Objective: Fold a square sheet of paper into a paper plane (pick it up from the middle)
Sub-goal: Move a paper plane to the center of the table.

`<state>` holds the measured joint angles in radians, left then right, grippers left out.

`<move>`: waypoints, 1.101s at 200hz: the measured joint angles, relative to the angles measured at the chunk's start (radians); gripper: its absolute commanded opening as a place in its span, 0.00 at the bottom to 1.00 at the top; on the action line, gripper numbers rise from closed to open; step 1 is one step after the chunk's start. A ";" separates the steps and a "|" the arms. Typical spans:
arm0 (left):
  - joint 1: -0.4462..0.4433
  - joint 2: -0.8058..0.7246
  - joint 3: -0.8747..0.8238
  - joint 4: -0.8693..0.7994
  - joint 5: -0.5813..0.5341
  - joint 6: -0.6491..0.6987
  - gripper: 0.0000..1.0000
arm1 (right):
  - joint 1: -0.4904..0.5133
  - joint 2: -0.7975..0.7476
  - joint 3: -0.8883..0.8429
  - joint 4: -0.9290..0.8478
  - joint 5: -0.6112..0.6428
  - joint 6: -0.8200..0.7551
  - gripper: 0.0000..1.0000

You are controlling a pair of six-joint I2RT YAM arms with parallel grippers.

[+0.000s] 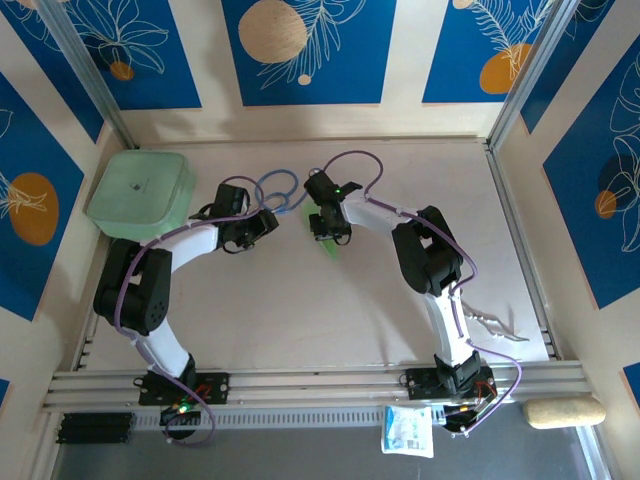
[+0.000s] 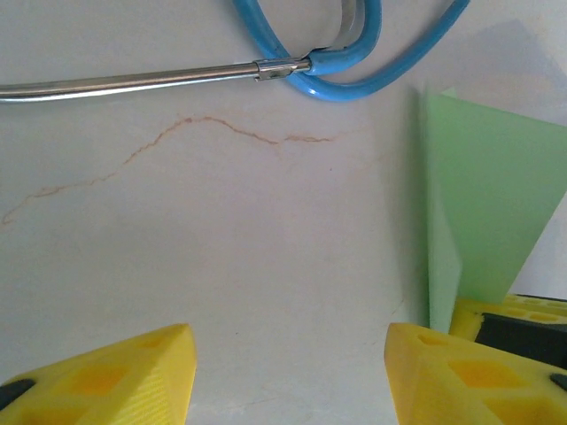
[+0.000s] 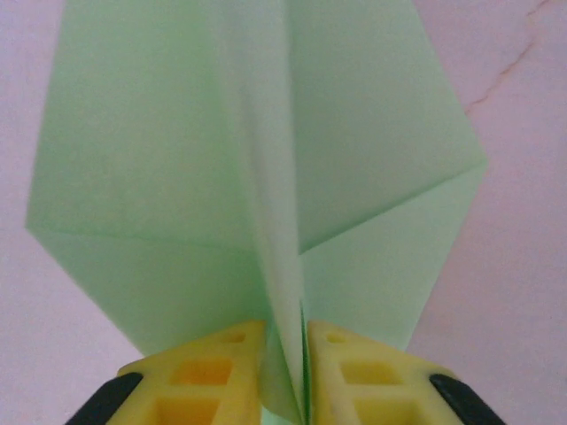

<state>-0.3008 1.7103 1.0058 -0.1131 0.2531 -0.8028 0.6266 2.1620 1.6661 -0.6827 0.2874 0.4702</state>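
Pale green paper, folded into a paper plane [image 3: 177, 159] with a raised centre crease, stood with that crease between the yellow fingers [image 3: 213, 372] of the right end effector [image 3: 285, 354]. The jaws were partly open around the fold, and the wings spread to either side above the counter [image 1: 300, 310].

From above, the right arm rose from its base at the near edge, elbow bent outward, with its forearm reaching left toward the counter's middle. The plane's green tip showed just beneath it. The left arm mirrored this pose, elbow out to the left and forearm reaching right. The left end effector [image 2: 288, 372] hung low over bare counter with its jaws spread wide and gripping nothing. The plane stood close beside its right finger; contact could not be judged. A blue stethoscope [image 2: 328, 71] lay just beyond.
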 measured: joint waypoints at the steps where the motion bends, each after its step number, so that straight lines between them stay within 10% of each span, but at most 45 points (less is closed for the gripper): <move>1: 0.000 0.000 0.000 0.000 0.000 0.000 0.59 | 0.000 0.000 0.001 -0.002 0.001 0.003 0.18; 220: 0.000 0.000 0.000 0.000 0.019 0.001 0.62 | -0.042 0.041 0.028 -0.070 0.041 0.124 0.36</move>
<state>-0.3008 1.7103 1.0058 -0.1135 0.2722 -0.8021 0.5850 2.2032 1.6939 -0.7528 0.3286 0.5941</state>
